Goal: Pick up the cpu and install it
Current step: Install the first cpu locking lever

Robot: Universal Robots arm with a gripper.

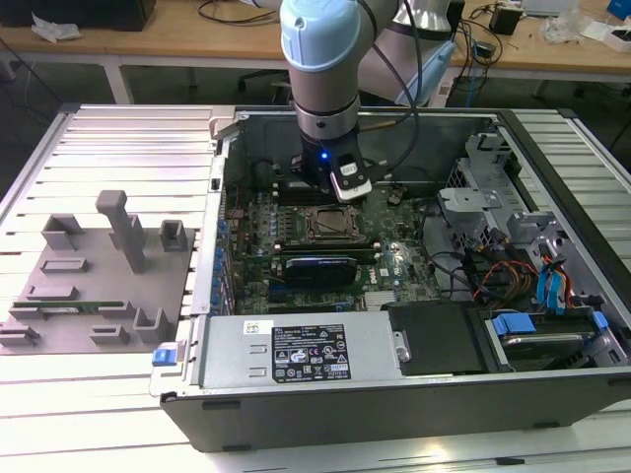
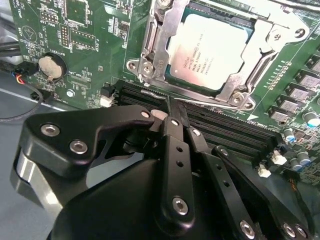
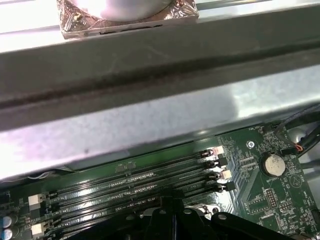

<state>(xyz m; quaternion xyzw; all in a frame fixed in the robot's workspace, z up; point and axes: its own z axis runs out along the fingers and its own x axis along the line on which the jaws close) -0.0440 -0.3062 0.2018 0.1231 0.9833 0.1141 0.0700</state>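
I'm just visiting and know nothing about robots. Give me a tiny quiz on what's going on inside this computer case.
1. True or false: the cpu lies in the socket frame on the green board.
2. In the second wrist view, the tool is nearest to: A) the black memory slots; B) a fan; C) blue cables.
3. What does the tool hold?

Key: 1 true; 2 A; 3 nothing, its fingers are shut and empty.
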